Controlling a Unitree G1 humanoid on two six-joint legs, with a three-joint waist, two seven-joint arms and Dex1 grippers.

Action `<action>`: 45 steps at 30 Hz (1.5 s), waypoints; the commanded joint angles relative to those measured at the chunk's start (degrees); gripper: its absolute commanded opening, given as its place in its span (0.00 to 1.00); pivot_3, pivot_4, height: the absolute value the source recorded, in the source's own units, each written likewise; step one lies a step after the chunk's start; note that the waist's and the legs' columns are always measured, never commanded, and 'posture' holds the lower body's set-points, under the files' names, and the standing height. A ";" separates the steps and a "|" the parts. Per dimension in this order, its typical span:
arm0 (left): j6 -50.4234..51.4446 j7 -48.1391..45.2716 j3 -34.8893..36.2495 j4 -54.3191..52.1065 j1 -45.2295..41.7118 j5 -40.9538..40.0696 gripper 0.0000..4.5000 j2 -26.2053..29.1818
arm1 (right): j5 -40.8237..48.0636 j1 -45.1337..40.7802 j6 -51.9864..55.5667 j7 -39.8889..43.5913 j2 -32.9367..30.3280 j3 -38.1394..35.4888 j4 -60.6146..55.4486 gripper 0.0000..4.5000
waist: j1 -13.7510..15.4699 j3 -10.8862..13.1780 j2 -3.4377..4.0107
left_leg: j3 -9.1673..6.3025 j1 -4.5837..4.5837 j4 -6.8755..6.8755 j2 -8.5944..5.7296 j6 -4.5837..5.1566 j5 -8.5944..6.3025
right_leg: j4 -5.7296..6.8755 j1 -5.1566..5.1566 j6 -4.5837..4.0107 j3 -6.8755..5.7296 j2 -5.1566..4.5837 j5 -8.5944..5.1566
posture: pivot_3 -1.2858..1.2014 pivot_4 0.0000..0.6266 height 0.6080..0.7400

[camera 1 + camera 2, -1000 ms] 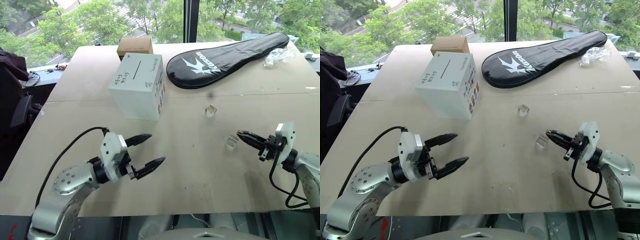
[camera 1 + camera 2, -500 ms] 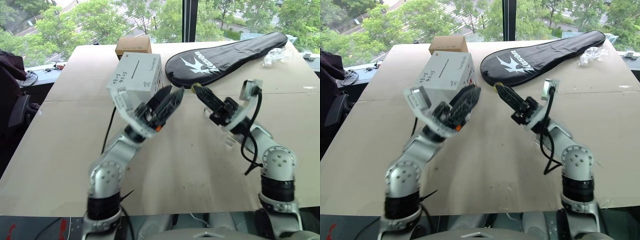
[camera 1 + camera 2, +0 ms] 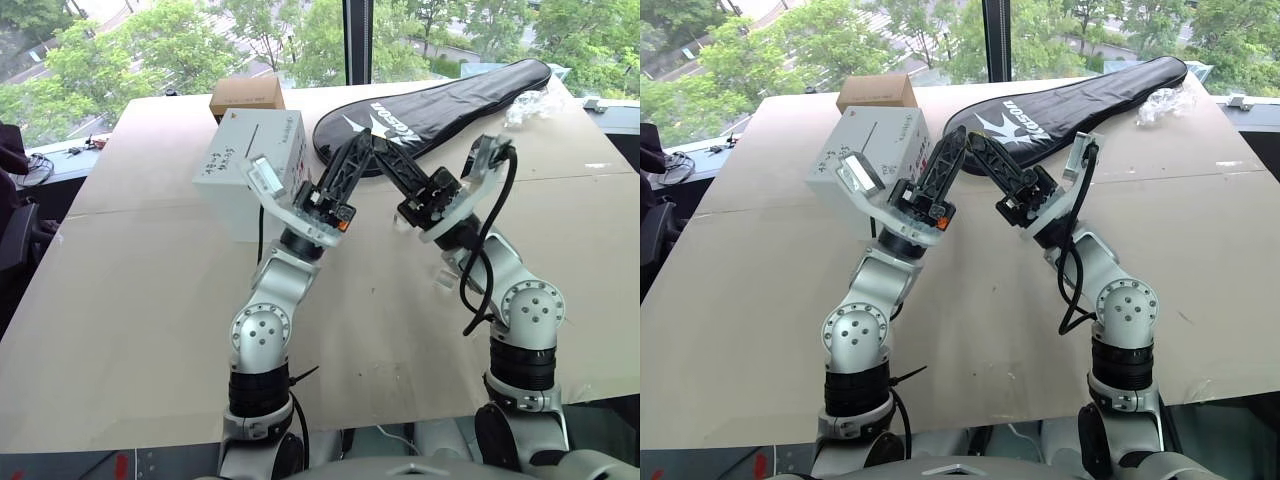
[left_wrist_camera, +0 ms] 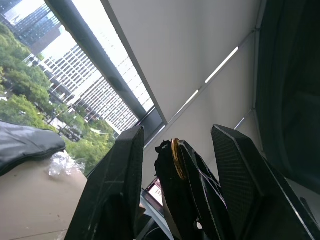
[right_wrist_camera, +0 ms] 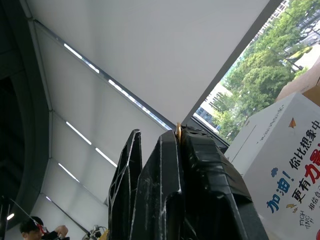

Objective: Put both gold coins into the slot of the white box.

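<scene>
Both arms are raised over the middle of the table and their tips meet in the air. My right gripper (image 5: 177, 132) is shut on a gold coin (image 4: 175, 156), whose thin gold edge shows between its black fingers. My left gripper (image 4: 175, 135) is open, one finger on each side of the right gripper's tip (image 3: 383, 148), apart from it. The white box (image 3: 225, 200) stands behind and left of the left arm, its slot (image 3: 253, 137) a dark line across the top. A small clear holder (image 3: 445, 272) lies on the table by the right forearm; I cannot tell what is in it.
A brown cardboard box (image 3: 245, 95) sits just behind the white box. A black racket cover (image 3: 440, 85) lies across the far right of the table, with a crumpled clear wrapper (image 3: 530, 100) at its end. Windows and trees lie beyond the far edge.
Both arms rose from low over the table and swung inward until their tips met. The left gripper's fingers narrowed around the right gripper's tip. The camera has shifted a little.
</scene>
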 commanded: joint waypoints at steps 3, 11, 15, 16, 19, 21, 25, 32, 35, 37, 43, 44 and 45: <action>2.18 -1.15 -1.17 -3.64 0.60 -4.43 0.54 0.59 | 0.24 -0.95 -1.44 0.11 0.34 0.03 -1.37 0.00 | 0.00 0.00 0.00 | 0.00 0.00 0.00 0.00 0.00 0.00 | 0.00 -0.02 0.00 0.00 0.07 0.00 | 0.52 0.24 1.00; 1.84 0.11 -0.54 -3.69 0.72 -6.29 0.36 0.24 | -0.36 -1.27 -1.77 0.37 0.09 0.22 -1.20 0.00 | -0.01 0.00 0.00 | 0.02 0.00 -0.01 0.00 0.00 0.00 | 0.01 -0.04 0.00 0.04 0.13 0.00 | 0.52 0.24 1.00; 1.78 0.51 -0.31 -3.52 0.64 -7.01 0.36 0.01 | -0.77 -1.35 -1.86 0.68 -0.12 0.40 -1.15 0.00 | 0.01 0.00 0.00 | 0.02 -0.01 -0.01 0.00 0.00 0.00 | 0.00 -0.04 0.00 0.04 0.15 0.00 | 0.52 0.24 1.00; 1.79 0.62 -0.31 -3.43 0.57 -7.14 0.36 0.00 | -0.81 -1.37 -1.87 0.77 -0.20 0.42 -1.14 0.00 | -0.01 0.00 0.00 | 0.02 -0.01 -0.01 0.00 0.00 0.00 | 0.00 -0.04 0.00 0.04 0.16 0.00 | 0.52 0.24 1.00; 1.86 0.88 -0.29 -3.07 0.26 -7.34 0.36 0.10 | -0.89 -1.48 -1.81 1.13 -0.29 0.63 -1.21 0.00 | 0.00 0.00 0.00 | 0.02 -0.01 -0.01 0.01 0.00 0.00 | 0.01 -0.05 0.00 0.05 0.16 0.00 | 0.52 0.24 1.00; 1.79 1.06 -0.16 -2.93 0.14 -7.47 0.36 0.04 | -0.95 -1.42 -1.73 1.51 -0.41 0.83 -1.43 0.00 | 0.00 0.00 0.00 | 0.03 -0.01 -0.01 0.01 0.00 0.00 | 0.01 -0.05 0.00 0.06 0.18 0.00 | 0.52 0.24 1.00; 1.79 1.17 -0.02 -2.79 0.10 -7.65 0.36 -0.06 | -0.81 -1.00 -1.71 1.96 -0.50 1.07 -1.79 0.00 | 0.00 0.00 0.00 | 0.04 -0.01 -0.01 0.01 0.00 0.00 | 0.01 -0.05 0.00 0.07 0.17 0.00 | 0.52 0.24 1.00; 2.17 1.13 -0.01 -2.68 0.03 -8.53 0.11 -0.03 | -0.24 -0.81 -1.67 2.73 -0.60 1.38 -2.21 0.00 | -0.01 0.00 0.00 | 0.04 -0.01 -0.01 0.01 0.00 0.00 | 0.01 -0.05 0.00 0.07 0.16 0.00 | 0.52 0.24 1.00; 2.47 1.26 0.03 -2.56 -0.08 -8.98 0.02 0.04 | -0.15 -0.83 -1.73 2.80 -0.60 1.43 -2.25 0.00 | 0.01 0.00 0.00 | 0.04 -0.01 -0.01 0.01 0.00 0.00 | 0.00 -0.05 0.00 0.07 0.17 0.00 | 0.52 0.24 1.00; 2.77 1.13 -0.08 -2.52 -0.06 -9.33 0.02 0.15 | -0.15 -0.80 -1.71 2.93 -0.63 1.51 -2.32 0.00 | 0.01 0.00 0.00 | 0.05 -0.01 -0.01 0.01 0.00 0.00 | 0.01 -0.05 0.00 0.07 0.16 0.00 | 0.52 0.24 1.00; 2.98 1.25 -0.22 -2.32 -0.03 -9.30 0.02 0.36 | -0.23 -0.57 -1.65 3.20 -0.78 1.73 -2.64 0.00 | 0.01 0.00 0.00 | 0.05 -0.01 -0.01 0.01 0.00 0.00 | 0.01 -0.06 0.00 0.08 0.17 0.00 | 0.52 0.24 1.00; 3.02 1.31 -0.23 -2.30 -0.01 -9.27 0.02 0.38 | -0.40 -0.55 -1.62 3.33 -0.92 1.79 -2.71 0.00 | 0.01 0.00 0.00 | 0.05 -0.01 -0.01 0.01 0.00 0.00 | 0.01 -0.06 0.00 0.08 0.18 0.00 | 0.52 0.24 1.00; 3.05 1.33 -0.23 -2.25 -0.06 -9.27 0.02 0.38 | -0.89 -0.62 -1.59 3.69 -1.27 1.91 -2.77 0.00 | 0.01 0.00 0.00 | 0.05 -0.01 -0.01 0.01 0.00 0.00 | 0.01 -0.06 0.00 0.08 0.18 0.00 | 0.52 0.24 1.00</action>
